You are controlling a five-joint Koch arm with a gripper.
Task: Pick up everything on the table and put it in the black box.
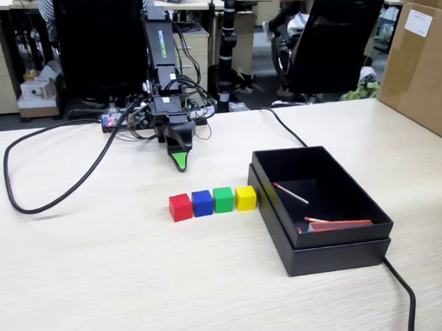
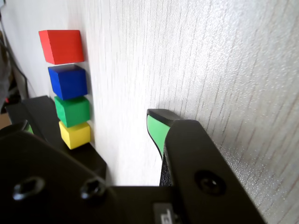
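Observation:
Four cubes stand in a touching row on the beige table (image 1: 109, 279): red (image 1: 179, 206), blue (image 1: 202, 203), green (image 1: 223, 199) and yellow (image 1: 245, 198). The yellow one is nearest the black box (image 1: 317, 250). My gripper (image 1: 179, 161) points down at the table just behind the row, apart from the cubes. In the wrist view the red (image 2: 61, 45), blue (image 2: 68, 81), green (image 2: 72, 110) and yellow (image 2: 74, 134) cubes run down the left side beside the box (image 2: 42, 112). The gripper (image 2: 88, 119) has its green-padded jaws apart and holds nothing.
The box holds thin red-tipped sticks (image 1: 290, 193) and a flat red piece (image 1: 337, 224). A black cable (image 1: 55, 178) loops over the table at the left, and another (image 1: 401, 289) runs past the box. A brown carton (image 1: 430, 66) stands at the far right. Office chairs stand beyond the table.

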